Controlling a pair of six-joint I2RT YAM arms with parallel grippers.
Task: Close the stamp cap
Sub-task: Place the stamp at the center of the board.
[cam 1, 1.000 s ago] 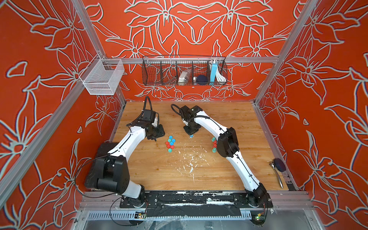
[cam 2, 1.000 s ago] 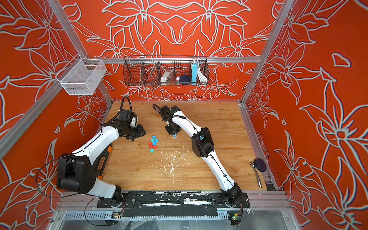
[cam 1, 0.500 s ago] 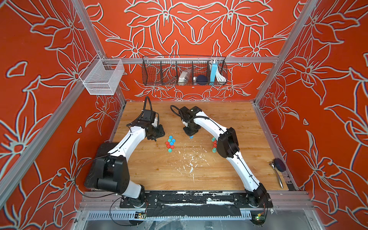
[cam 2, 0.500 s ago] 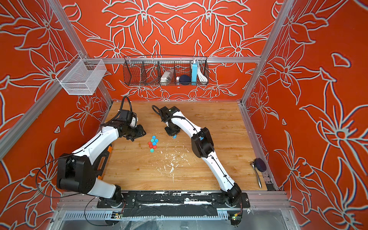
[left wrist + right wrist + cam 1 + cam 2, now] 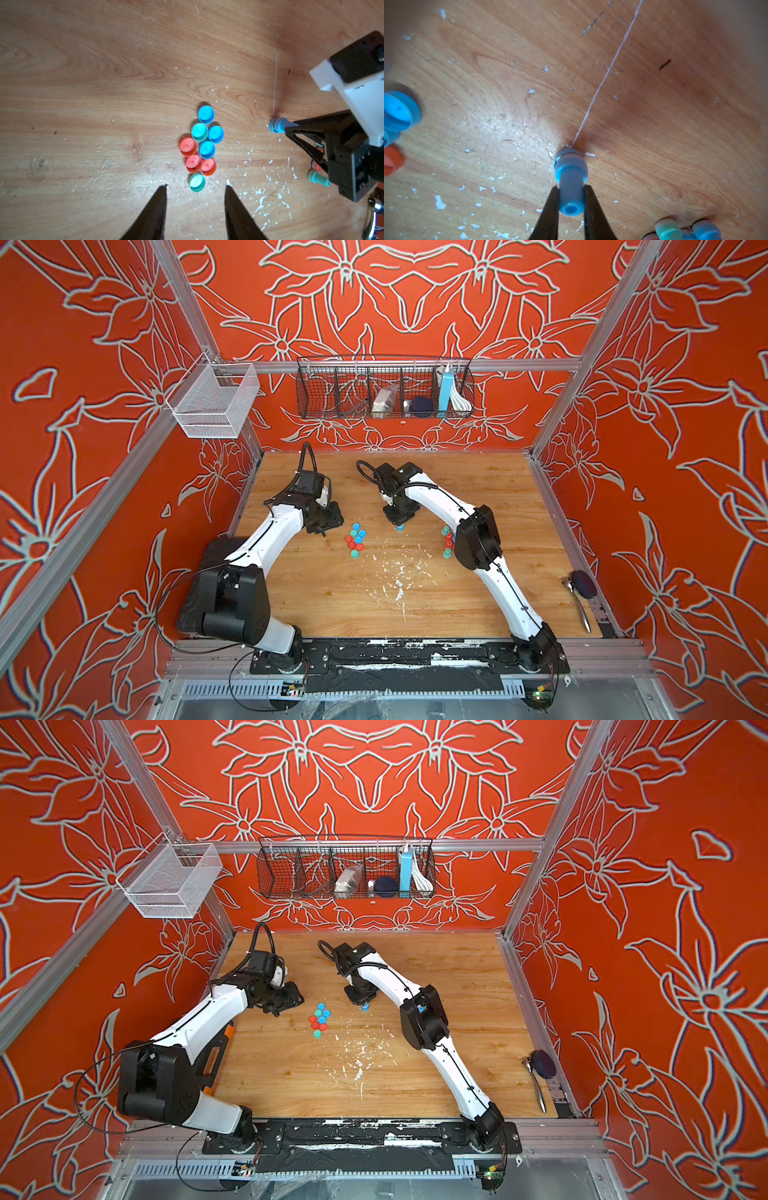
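The right tool is clamped on the narrow handle of a blue stamp. The stamp stands on end with its wider end against the wooden surface, at the tip of a thin pale scratch. The left tool hangs with its fingers spread and nothing between them. It is just beside a tight cluster of eight loose caps, three blue, three red and two teal, lying well apart from the held stamp. More stamps lie grouped near the right arm's elbow.
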